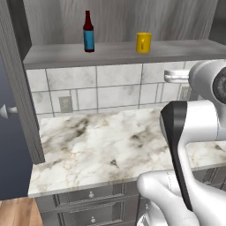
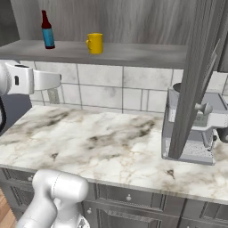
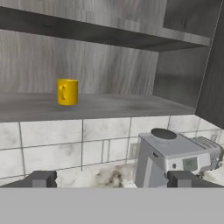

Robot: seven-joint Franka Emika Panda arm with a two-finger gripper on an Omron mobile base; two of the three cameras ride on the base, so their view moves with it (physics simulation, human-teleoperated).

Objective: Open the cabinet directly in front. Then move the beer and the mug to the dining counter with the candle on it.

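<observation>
The cabinet [image 1: 119, 53] stands open, its doors swung out edge-on at the left [image 1: 17, 79] and the right [image 2: 196, 80]. On its lower shelf the beer [image 1: 88, 32] [image 2: 47, 30] stands upright at the left. The yellow mug [image 1: 143, 42] [image 2: 95, 43] [image 3: 67, 91] stands to its right, well apart from it. My gripper [image 3: 112, 179] is open with nothing between its fingers. It is below shelf level and short of the shelf, with the mug up and to the left in the hand view. The dining counter and the candle are out of view.
A marble worktop [image 1: 110, 145] backed by wall tiles lies under the cabinet, above grey drawers [image 1: 90, 194]. A silver coffee machine [image 2: 191, 129] [image 3: 170, 153] stands on it at the right, under the open right door. A wall outlet [image 1: 65, 104] is set in the tiles.
</observation>
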